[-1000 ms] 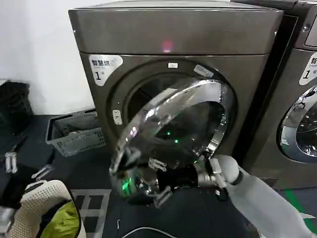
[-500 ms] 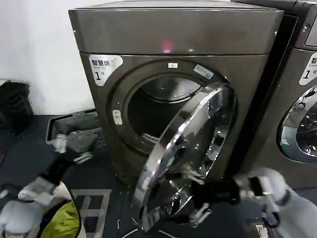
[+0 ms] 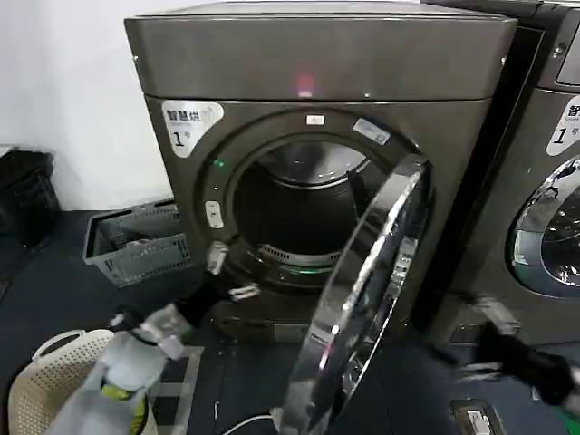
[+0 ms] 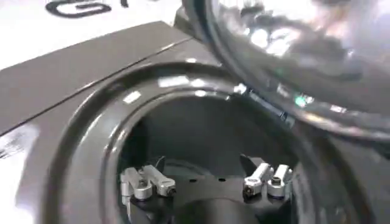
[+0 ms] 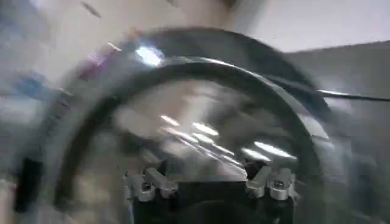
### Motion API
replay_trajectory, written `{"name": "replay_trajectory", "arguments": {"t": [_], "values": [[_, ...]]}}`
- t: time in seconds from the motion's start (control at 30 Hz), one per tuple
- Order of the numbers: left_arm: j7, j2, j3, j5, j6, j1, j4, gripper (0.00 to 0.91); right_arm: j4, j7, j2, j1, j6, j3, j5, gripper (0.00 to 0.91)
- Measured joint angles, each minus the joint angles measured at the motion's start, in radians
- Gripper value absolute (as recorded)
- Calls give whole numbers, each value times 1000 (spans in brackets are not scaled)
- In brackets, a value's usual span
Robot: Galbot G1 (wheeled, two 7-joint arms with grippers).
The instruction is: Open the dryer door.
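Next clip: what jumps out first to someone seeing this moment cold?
The dryer door, chrome rim gleaming, stands swung wide and nearly edge-on at centre, baring the dark drum opening of the dryer. The left pincer, fingers apart, reaches toward the opening's lower left rim, while the right pincer, open, sits low to the door's right.

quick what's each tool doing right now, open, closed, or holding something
Left tool: open, empty, at the dryer opening.
Right tool: open, empty, off the dryer door.

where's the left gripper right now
In the head view, the left gripper is on the robot's left, fingers open, at the lower-left rim of the dryer opening, left of the swung-open dryer door.
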Motion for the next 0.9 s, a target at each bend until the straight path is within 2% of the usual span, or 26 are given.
{"name": "replay_trajectory", "arguments": {"t": [0.07, 0.13, 0.23, 0.3, 0.4, 0.5, 0.7, 0.9], "values": [[0, -1, 35, -10, -2, -23, 0, 907, -9, 147, 50, -24, -65, 95, -83, 907], [0, -2, 68, -15, -5, -46, 3, 907, -21, 281, 102, -35, -119, 184, -120, 907], [-1, -9, 113, -17, -13, -81, 17, 907, -55, 446, 175, -27, -188, 302, -178, 907], [-1, -15, 143, -18, -16, -105, 26, 907, -86, 540, 218, -16, -211, 373, -231, 907], [-4, -26, 196, -23, -18, -143, 39, 907, -143, 677, 253, 3, -286, 462, -332, 907], [-4, -42, 253, -25, -20, -185, 57, 907, -181, 754, 274, 7, -344, 542, -367, 907], [-4, -85, 358, -23, -23, -261, 98, 907, -218, 801, 314, 4, -364, 682, -388, 907], [-7, -147, 461, -25, -28, -351, 164, 907, -226, 798, 350, -4, -340, 776, -376, 907]]}}
